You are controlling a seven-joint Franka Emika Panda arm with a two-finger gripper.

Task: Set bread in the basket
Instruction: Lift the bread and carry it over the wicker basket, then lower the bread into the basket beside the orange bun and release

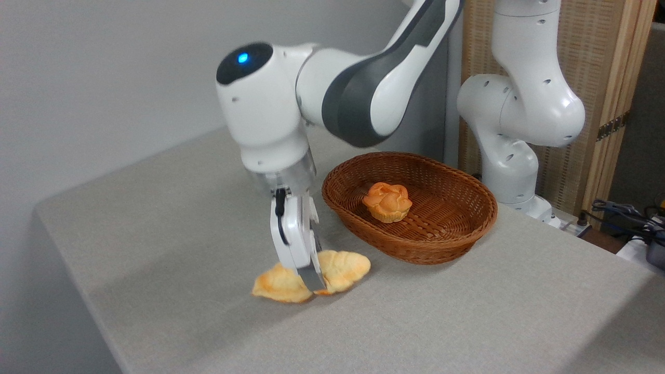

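Pinching the bread around its middle, the end effector is holding it just above the table, lower centre of frame. Right of it, the basket is cradling a small orange bun.

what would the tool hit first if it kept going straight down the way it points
Probably the grey cloth-covered table. The tool points down, gripping the golden croissant at its middle, seemingly just lifted off; the exact gap is unclear.

table: grey cloth | on it: basket, robot base
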